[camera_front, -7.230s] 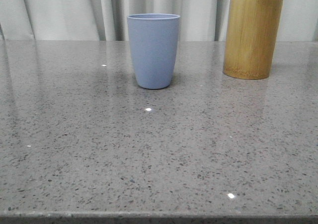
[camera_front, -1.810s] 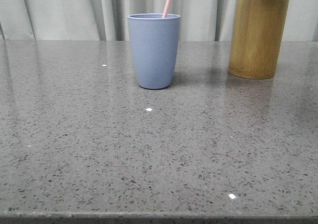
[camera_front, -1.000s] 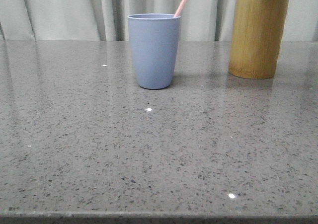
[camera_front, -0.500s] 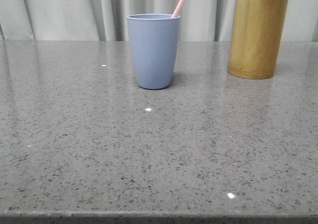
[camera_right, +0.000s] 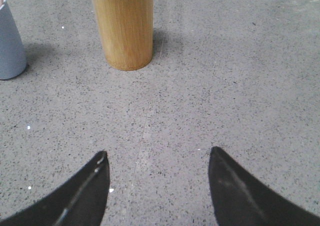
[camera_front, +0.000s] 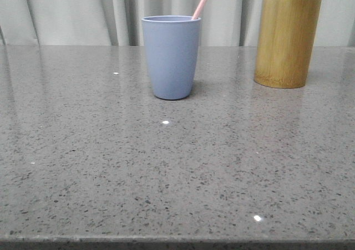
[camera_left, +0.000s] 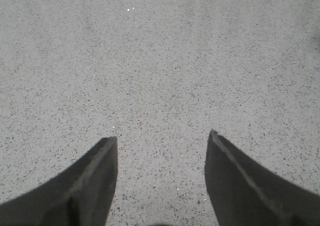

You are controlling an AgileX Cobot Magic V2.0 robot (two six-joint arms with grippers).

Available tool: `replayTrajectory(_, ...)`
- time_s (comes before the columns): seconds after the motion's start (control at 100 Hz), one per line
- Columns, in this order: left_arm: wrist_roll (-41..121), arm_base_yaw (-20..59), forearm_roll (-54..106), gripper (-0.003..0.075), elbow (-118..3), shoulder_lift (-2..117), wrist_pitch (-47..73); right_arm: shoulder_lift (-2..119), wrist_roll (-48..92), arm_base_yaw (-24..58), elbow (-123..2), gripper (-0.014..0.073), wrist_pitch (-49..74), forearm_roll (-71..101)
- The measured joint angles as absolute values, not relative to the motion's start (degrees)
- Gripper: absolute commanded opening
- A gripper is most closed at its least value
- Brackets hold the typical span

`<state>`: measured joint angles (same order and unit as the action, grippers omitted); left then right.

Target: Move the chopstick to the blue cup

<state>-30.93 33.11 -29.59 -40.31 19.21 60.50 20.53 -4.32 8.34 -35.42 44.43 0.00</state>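
Chopstick: pale pink, seated inside the blue cup, lower end hidden by the cup wall, upper part leaning over the rim toward the robot's right and cut off by the upper frame edge of the front view. Not touched by either gripper.

Blue cup: matte greyish-blue, tapered, no handle, upright on the grey speckled table, slightly left of centre toward the far side. Plain wall, no print or label to be read. Seen also at the border of the right wrist view.

Bamboo holder: tan cylinder, upright, to the robot's right of the blue cup and well apart from it, at about the same depth. Seen again in the right wrist view, ahead of the fingers. Wood grain only, no brand mark or writing legible.

Right gripper: jaws spread wide, nothing between them, bare table in the gap, holder well ahead of the tips.

Left gripper: jaws likewise spread wide, holding nothing, above bare speckled table surface.

Pale pleated curtain behind the far table edge. Small bright light reflections scattered on the tabletop.
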Motion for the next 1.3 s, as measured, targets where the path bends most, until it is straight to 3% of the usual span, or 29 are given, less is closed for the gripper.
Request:
replayTrajectory(0.19,-30.93,33.11,-29.59,0.0388,-40.31,19.21,60.5,19.38,-4.43,8.34,-35.19,0.0436,45.26,0.0)
replayTrajectory(0.3,-30.95,33.11,-29.59,0.0353,-40.31,19.21,60.5,19.38,-4.57,8.34,-35.07,0.0332,46.02,0.0)
replayTrajectory(0.39,-30.95,33.11,-29.59,0.0258,-40.31,19.21,60.5,19.38,-4.57,8.34,-35.07,0.0186,46.27,0.0)
replayTrajectory(0.55,-30.95,33.11,-29.59,0.0008,-40.31,19.21,60.5,19.38,-4.57,8.34,-35.07,-0.0076,46.49,0.0)
replayTrajectory(0.58,-30.95,33.11,-29.59,-0.0018,-40.31,19.21,60.5,19.38,-4.57,8.34,-35.07,-0.0064,46.59,0.0)
replayTrajectory(1.3,-31.06,33.11,-29.59,-0.0019,-40.31,19.21,60.5,19.38,-4.57,8.34,-35.07,-0.0067,46.59,0.0)
